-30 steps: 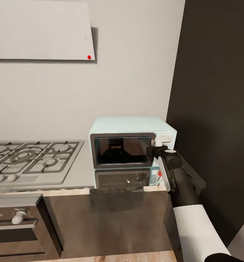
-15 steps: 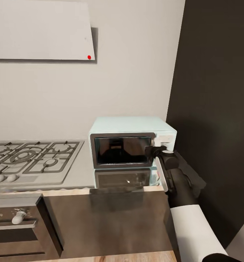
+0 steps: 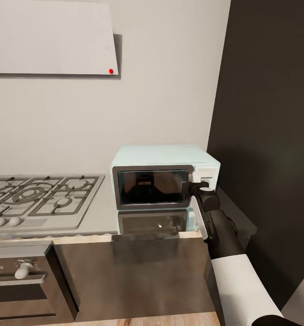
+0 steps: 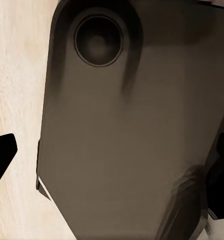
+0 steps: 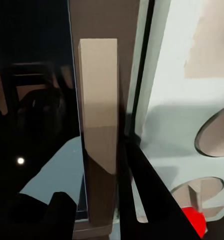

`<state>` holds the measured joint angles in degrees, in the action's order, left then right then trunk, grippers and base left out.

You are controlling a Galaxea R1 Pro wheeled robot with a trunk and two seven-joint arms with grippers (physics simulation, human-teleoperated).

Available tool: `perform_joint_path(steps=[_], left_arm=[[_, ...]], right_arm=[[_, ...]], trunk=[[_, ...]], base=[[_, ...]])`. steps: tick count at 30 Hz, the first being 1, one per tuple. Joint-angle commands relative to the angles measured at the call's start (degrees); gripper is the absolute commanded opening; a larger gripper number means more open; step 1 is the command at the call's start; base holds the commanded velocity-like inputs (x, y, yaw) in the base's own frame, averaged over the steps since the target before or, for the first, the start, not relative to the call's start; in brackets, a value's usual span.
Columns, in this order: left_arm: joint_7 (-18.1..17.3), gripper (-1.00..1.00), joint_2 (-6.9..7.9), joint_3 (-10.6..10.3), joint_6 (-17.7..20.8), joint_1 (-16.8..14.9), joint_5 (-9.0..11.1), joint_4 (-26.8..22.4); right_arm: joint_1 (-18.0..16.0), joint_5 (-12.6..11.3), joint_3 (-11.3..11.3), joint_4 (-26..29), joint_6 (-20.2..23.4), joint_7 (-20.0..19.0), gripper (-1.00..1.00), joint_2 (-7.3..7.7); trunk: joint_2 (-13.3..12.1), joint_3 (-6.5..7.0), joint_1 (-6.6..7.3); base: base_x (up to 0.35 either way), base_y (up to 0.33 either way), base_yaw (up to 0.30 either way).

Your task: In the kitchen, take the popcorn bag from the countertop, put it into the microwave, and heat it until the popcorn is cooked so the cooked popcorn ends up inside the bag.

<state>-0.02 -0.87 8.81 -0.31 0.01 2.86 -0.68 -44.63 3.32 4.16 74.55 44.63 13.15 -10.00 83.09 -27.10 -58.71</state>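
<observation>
The pale-blue microwave [image 3: 161, 156] stands on the light-grey countertop [image 3: 99, 217] with its dark glass door closed. My right gripper [image 3: 191, 187] is at the door's right edge, beside the white control panel [image 3: 206, 174]. In the right wrist view the beige door handle [image 5: 97, 100] runs between the dark fingers [image 5: 142, 190], and the gripper [image 5: 99, 210] is open around it. The left gripper [image 4: 112, 165] hangs open over the robot's dark base, with wood floor beside it. The popcorn bag and the popcorn are out of view.
A gas hob [image 3: 38, 197] with grates lies left of the microwave, with a dark built-in oven [image 3: 16, 280] below it. A tall dark panel [image 3: 269, 113] rises close on the microwave's right. A grey hood [image 3: 52, 36] hangs on the wall above.
The right forearm has swung in and its wrist has turned, while the gripper stays at the door's right edge. The door stays closed.
</observation>
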Motion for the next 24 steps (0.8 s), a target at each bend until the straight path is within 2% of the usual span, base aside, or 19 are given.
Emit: perform_joint_path(steps=[1,9,24], left_arm=[[0.0,1.00,-0.01,0.2,0.0,0.0,0.3,0.0],[0.0,1.00,-0.01,0.2,0.0,0.0,0.3,-0.1],[0.0,1.00,-0.06,0.2,-0.1,0.0,0.3,-0.1]], right_arm=[[0.0,2.2,-1.7,-0.8,-0.5,0.1,-1.00,0.00],[0.0,2.2,-1.8,-1.1,-0.6,-0.1,-1.00,0.00],[0.0,2.3,-1.8,-1.2,-0.6,0.0,-1.00,0.00]], trunk=[[0.0,-0.04,-0.01],[0.0,-0.04,-0.01],[0.0,-0.04,-0.01]], base=[[0.000,0.000,0.000],[-0.017,0.000,0.000],[-0.192,0.000,0.000]])
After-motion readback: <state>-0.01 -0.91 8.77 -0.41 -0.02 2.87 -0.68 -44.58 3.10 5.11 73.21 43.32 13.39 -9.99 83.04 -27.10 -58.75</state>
